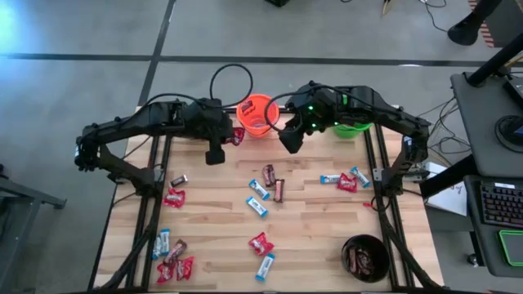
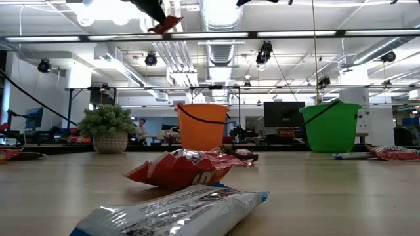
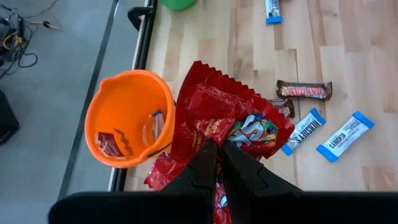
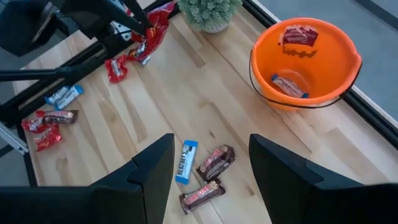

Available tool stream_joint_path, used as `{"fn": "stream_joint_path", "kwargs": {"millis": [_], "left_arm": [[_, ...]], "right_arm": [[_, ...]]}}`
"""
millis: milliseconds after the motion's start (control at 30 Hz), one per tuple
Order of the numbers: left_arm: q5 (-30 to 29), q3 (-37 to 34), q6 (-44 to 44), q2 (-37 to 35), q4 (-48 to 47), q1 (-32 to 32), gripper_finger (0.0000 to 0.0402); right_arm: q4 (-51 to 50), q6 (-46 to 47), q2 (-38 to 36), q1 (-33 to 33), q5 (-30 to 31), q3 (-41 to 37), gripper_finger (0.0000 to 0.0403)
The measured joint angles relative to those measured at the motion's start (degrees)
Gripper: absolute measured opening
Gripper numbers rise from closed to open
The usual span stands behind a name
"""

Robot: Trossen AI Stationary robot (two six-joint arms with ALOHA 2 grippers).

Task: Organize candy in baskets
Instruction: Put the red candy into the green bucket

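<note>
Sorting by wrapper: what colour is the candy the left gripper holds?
Red; the candy pinched in the left gripper shows best in the left wrist view.

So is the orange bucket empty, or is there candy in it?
Not empty. The orange bucket stands upright with at least two wrapped candies inside: a red one against its wall and another on its bottom.

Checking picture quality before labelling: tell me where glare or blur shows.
High view: bluish glare in the top-left floor corner. Low view: bright ceiling lights, and the nearest silver-wrapped candy is blurred by closeness. Left wrist view: the orange basket is sharp and evenly lit.
</note>
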Motion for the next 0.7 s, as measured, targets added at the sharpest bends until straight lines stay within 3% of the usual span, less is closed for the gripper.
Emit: {"fn": "stream_joint_path", "kwargs": {"millis": [133, 567, 700], "left_arm": [[0.0, 0.0, 0.0, 0.0, 0.3, 0.0, 0.0000], [-0.1, 0.0, 0.2, 0.0, 3.6, 0.0, 0.0000], [-3.0, 0.0, 0.8, -0.3, 6.1, 0.0, 0.0000]], "right_arm": [[1.4, 0.0, 0.7, 0.0, -3.6, 0.0, 0.0179], [13.9, 7.2, 1.8, 0.0, -4.0, 0.0, 0.0169], [17.6, 8.2, 1.8, 0.0, -4.0, 0.0, 0.0170]]}}
